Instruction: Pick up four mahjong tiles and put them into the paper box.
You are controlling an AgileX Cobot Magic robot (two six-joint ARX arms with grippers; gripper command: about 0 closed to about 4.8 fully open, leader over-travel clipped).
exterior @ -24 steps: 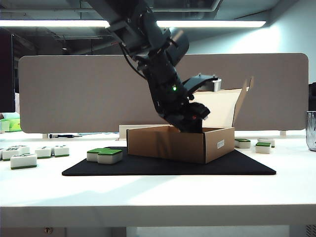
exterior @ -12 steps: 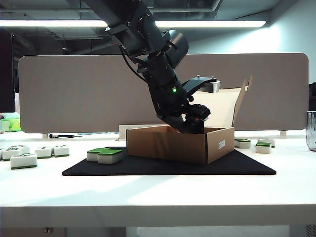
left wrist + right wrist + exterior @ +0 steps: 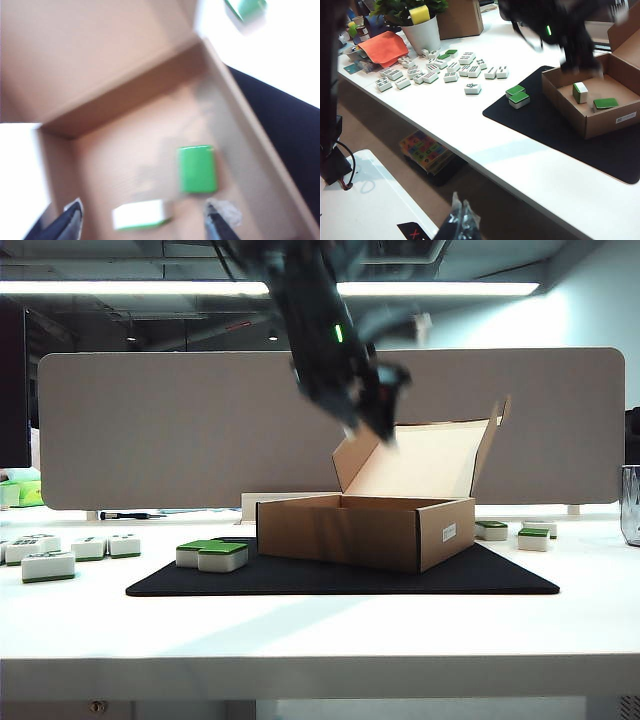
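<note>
Now the left gripper [image 3: 385,425] is seen blurred above the paper box [image 3: 365,530], its jaws spread apart and nothing held between them. Two mahjong tiles [image 3: 198,169] are seen lying on the floor of the box, one flat with its green back up, the other on its edge. Two more tiles [image 3: 212,555] are left on the black mat [image 3: 500,575], at nine o'clock from the box. The right gripper [image 3: 461,220] is kept off the table, fingers pressed together.

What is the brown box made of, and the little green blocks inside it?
The paper box looks like plain matte cardboard: brown, thin folded walls and a hinged flap. The mahjong tiles look like hard, smooth plastic, green backs on white bodies with crisp edges, though resin can't be ruled out.
</note>
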